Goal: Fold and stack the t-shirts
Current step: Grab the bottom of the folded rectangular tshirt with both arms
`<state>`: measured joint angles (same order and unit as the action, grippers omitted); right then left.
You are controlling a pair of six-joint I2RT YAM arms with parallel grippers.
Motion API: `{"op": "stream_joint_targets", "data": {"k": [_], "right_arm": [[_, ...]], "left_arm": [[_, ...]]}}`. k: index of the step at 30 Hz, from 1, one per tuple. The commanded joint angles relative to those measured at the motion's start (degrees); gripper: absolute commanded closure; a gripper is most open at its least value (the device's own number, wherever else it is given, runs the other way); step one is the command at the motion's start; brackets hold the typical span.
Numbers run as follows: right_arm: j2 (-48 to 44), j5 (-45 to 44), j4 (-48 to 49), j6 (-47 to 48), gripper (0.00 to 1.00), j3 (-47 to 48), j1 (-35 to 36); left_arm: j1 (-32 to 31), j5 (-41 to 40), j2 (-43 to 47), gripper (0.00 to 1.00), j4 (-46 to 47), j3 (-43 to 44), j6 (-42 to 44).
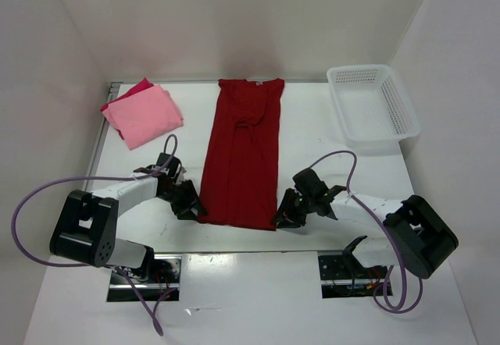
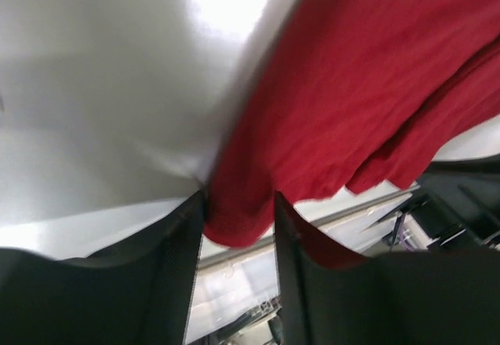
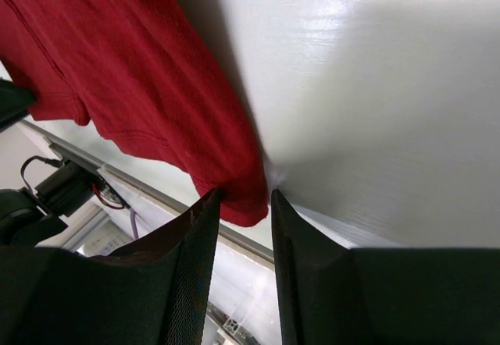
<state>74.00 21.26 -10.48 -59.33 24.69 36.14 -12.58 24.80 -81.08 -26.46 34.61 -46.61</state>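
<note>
Cloth throughout, so soft, light and limp: bound to sag, stretch and trail from any single hold, never to break. Of the t-shirts, dark red shirt (image 1: 242,158) spread on the table (image 1: 328,173) midway between the arms, already narrowed to a long strip, collar at the far end, hem at the near end. Best taken at two corners of one edge together, to keep that edge straight when carried over. At the near left hem corner, left gripper (image 1: 190,204); at the near right one, right gripper (image 1: 283,216). Part open in both wrist views, a gap between the fingers and a red hem corner lying in it; not yet pinched, and blurred on the left. Apt to slip if only the outer layer is caught, being several layers thick. Far left: salmon shirt (image 1: 144,116), folded, lying on the crimson-pink shirt (image 1: 137,89), well apart from the strip. Far right: white basket (image 1: 406,126).
</note>
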Motion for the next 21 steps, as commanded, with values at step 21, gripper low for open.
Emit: {"op": "stream_joint_targets", "data": {"k": [21], "right_arm": [[1.77,0.98,2.48,1.94,0.64,-0.08,0.77]], "left_arm": [[-0.43,-8.26,3.12,0.47,-3.6,0.9,-3.14]]}}
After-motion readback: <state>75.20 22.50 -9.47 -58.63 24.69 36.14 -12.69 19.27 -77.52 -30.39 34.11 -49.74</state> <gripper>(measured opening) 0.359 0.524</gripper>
